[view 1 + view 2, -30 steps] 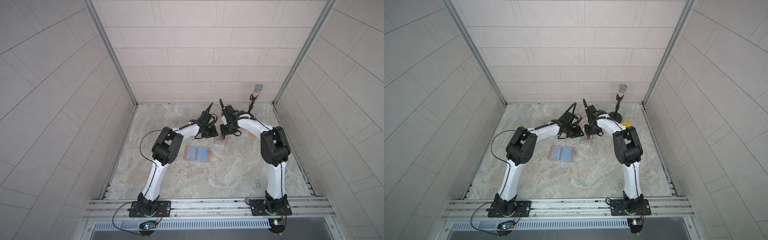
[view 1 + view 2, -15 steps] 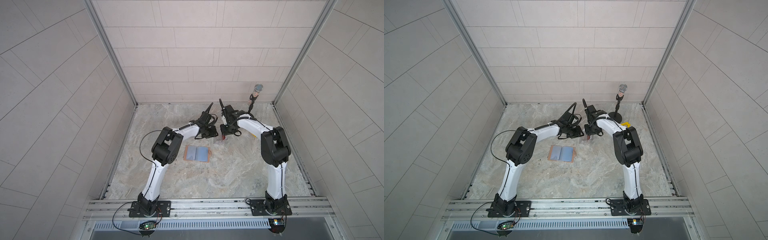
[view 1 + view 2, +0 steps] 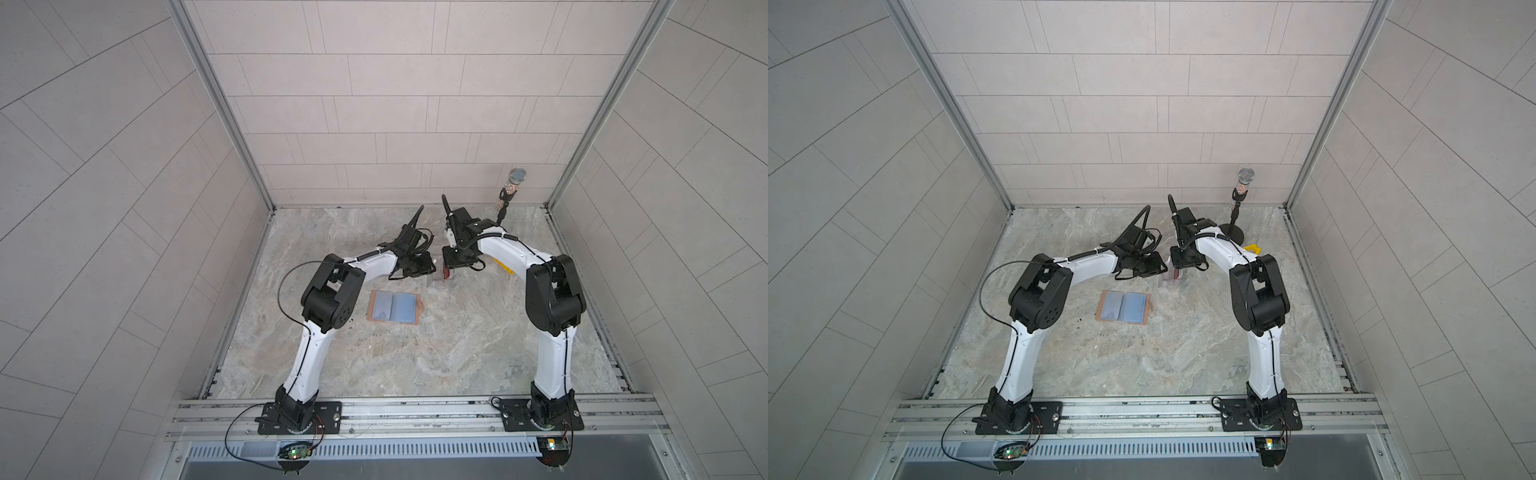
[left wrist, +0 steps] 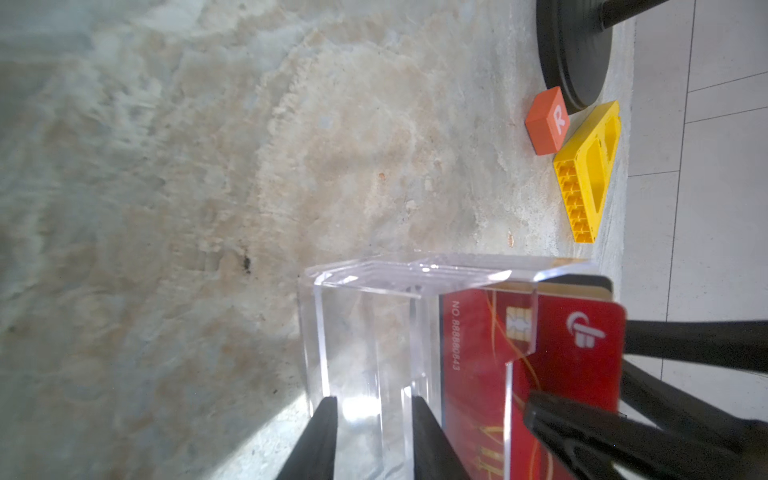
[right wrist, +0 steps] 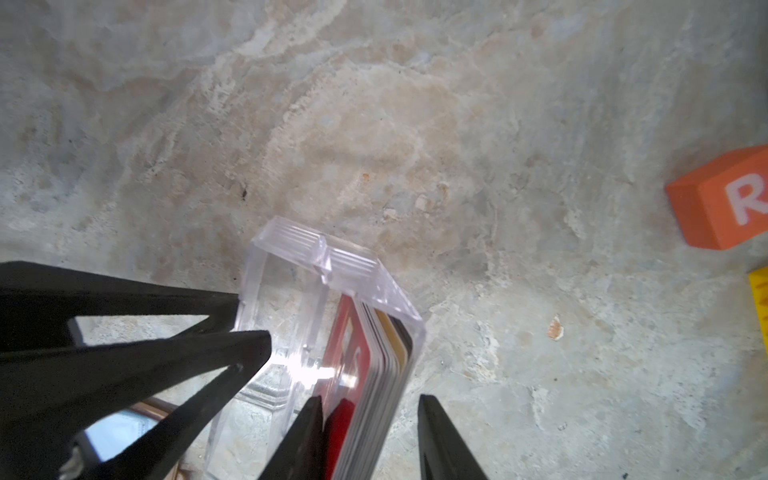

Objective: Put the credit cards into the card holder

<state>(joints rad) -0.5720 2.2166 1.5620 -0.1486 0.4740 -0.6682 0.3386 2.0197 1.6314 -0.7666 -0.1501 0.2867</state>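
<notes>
The card holder [image 3: 392, 306] [image 3: 1123, 306] lies open and flat on the marble floor, tan rim and bluish pockets facing up. Behind it a clear plastic box [image 4: 353, 324] [image 5: 291, 266] holds the credit cards [image 5: 374, 365] upright in a stack, the dark red card [image 4: 573, 365] in front. My left gripper [image 4: 372, 405] is shut on the empty front part of the box. My right gripper [image 5: 370, 399] is open astride the top of the stack. One of its fingers rests against the red card and the other stands clear of the stack.
An orange block marked R [image 4: 548, 120] [image 5: 723, 199] and a yellow plastic piece [image 4: 590, 174] lie beyond the box. They sit by the round black base [image 4: 573, 50] of a microphone stand [image 3: 509, 195] near the back wall.
</notes>
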